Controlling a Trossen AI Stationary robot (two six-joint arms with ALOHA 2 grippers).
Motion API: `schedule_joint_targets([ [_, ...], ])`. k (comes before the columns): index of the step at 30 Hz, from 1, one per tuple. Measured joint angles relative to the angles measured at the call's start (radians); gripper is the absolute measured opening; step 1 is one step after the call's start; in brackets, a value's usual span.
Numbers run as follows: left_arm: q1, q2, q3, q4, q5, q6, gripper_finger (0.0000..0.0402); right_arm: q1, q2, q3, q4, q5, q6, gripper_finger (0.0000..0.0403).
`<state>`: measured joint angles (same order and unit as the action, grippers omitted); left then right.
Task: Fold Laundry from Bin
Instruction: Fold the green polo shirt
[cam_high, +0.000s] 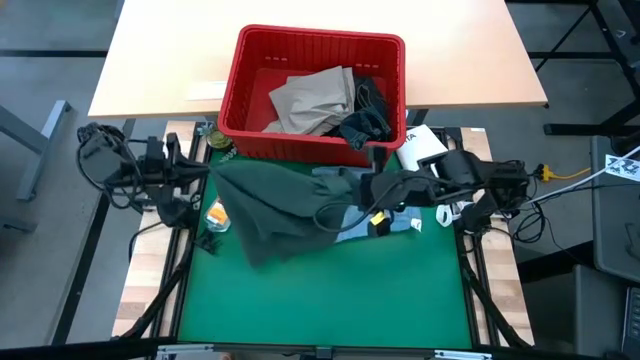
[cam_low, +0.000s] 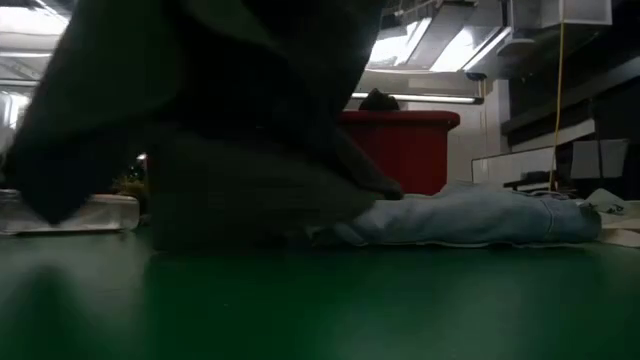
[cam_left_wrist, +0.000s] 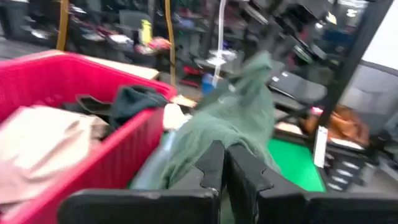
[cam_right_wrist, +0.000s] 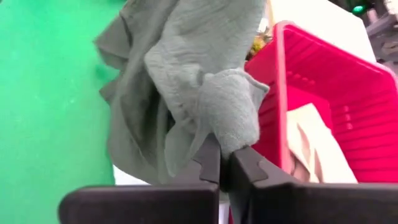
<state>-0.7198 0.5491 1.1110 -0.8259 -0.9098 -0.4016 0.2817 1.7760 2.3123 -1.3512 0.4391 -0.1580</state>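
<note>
A dark green garment hangs stretched between both grippers, over the far half of the green mat.

The dark green garment's long axis runs side to side, roughly parallel to the mat's far edge, sagging toward the mat in the middle. The right gripper is clenched on a bunched fold at the garment's right end. The left gripper, near the mat's far left corner, has its fingers pressed together, and appears to pinch the left end, though cloth hides the contact. Under it, a light blue garment lies flat on the mat toward the far right. Just beyond the mat's far edge stands the red bin, holding tan trousers and a dark garment. Both arms are about equally near.
</note>
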Motion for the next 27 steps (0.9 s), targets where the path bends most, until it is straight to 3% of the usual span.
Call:
schedule_joint_targets([
  [6,0.000,0.000,-0.001,-0.072,-0.002,-0.089,0.0081,0.000,-0.002,-0.001,-0.008,0.013,0.000,0.0008],
  [14,0.000,0.013,-0.002,-0.175,0.007,-0.090,0.0174,0.000,-0.004,-0.001,-0.012,0.056,0.000,0.0004],
  [19,0.000,0.016,-0.002,-0.282,0.039,-0.201,0.0184,-0.001,-0.008,-0.001,-0.012,0.080,0.000,0.0008],
  [27,0.000,0.133,-0.084,-0.315,0.328,-0.470,0.0163,-0.001,-0.008,-0.001,-0.012,0.085,0.000,0.0006],
])
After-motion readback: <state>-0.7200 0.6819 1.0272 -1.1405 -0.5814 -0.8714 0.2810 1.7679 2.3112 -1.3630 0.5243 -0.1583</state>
